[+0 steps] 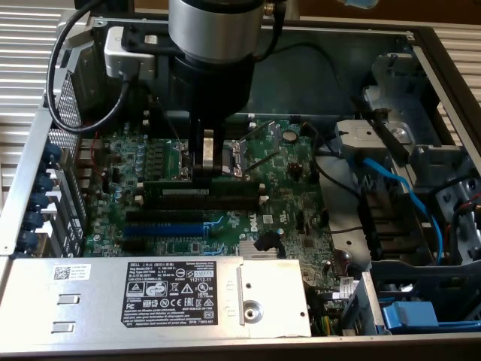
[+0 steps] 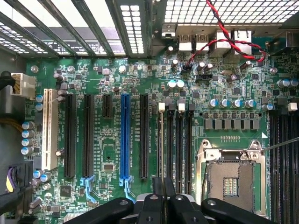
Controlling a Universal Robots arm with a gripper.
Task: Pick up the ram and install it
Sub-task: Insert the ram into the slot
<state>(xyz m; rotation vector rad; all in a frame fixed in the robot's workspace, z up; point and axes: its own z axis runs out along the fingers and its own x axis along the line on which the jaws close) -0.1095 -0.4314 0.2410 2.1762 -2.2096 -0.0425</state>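
The ram (image 1: 197, 192), a long green stick with a white label, stands on edge along the black memory slots (image 1: 207, 204) near the middle of the motherboard. My gripper (image 1: 210, 171) comes straight down onto its top edge, with both fingers pressed close on it. In the wrist view the gripper (image 2: 163, 183) is narrowed on the ram's thin edge (image 2: 163, 144), in line with the memory slot farthest from the CPU socket. I cannot tell whether the stick is fully seated in the slot.
The open CPU socket (image 1: 237, 150) lies just beyond the slots. A blue expansion slot (image 1: 165, 228) and black slots run beside them. The grey power supply (image 1: 180, 293) borders the board in front. Blue cables (image 1: 398, 180) and drive bays fill the exterior view's right.
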